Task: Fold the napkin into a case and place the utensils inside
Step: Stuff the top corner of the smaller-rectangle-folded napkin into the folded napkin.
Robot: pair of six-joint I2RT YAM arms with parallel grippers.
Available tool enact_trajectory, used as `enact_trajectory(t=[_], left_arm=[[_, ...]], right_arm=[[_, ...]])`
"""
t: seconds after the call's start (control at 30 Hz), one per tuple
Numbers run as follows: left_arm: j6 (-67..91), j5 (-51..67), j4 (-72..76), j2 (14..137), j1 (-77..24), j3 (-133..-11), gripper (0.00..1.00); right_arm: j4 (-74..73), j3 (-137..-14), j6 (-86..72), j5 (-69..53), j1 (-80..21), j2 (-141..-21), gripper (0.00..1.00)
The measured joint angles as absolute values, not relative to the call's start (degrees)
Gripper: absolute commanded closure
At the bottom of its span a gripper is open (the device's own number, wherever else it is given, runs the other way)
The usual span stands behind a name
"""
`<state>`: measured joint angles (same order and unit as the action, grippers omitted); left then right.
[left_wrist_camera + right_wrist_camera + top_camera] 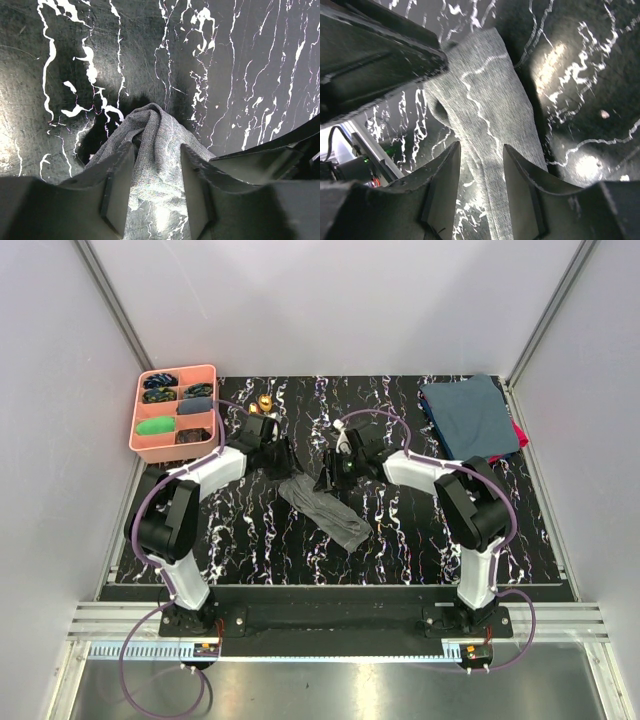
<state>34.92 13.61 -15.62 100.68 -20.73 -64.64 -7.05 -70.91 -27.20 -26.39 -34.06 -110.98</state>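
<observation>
Currently left gripper [156, 147] and right gripper [481, 146] both sit released, jaws straddling the folded napkin [325, 508] at table [500, 530] centre, probably to straighten the fold.

The white-shelled left arm [182, 515] and right arm [470, 502] are showing bulky black joints. Thin purple cables [133, 510] are running down to black base plates [190, 622]. The left gripper [156, 192] and right gripper [480, 187] are showing flat dark-grey fingers [117, 185].

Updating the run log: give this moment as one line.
grey fabric napkin: folded narrow strip | left gripper: open over its end | right gripper: open over it
</observation>
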Motion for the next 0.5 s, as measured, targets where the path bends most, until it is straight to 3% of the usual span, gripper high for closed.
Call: enact_trajectory(t=[0.3,0.5], left_arm=[[33.8,13.6,-17.1,100.7,-20.8,-64.6,0.63],[33.1,13.6,-17.0,100.6,-20.9,-63.0,0.76]], right_arm=[[-6.7,-72.6,-27.3,-27.7,-34.1,-113.2,0.53],[-6.7,-73.6,-27.3,-28.3,-34.2,-113.5,0.51]])
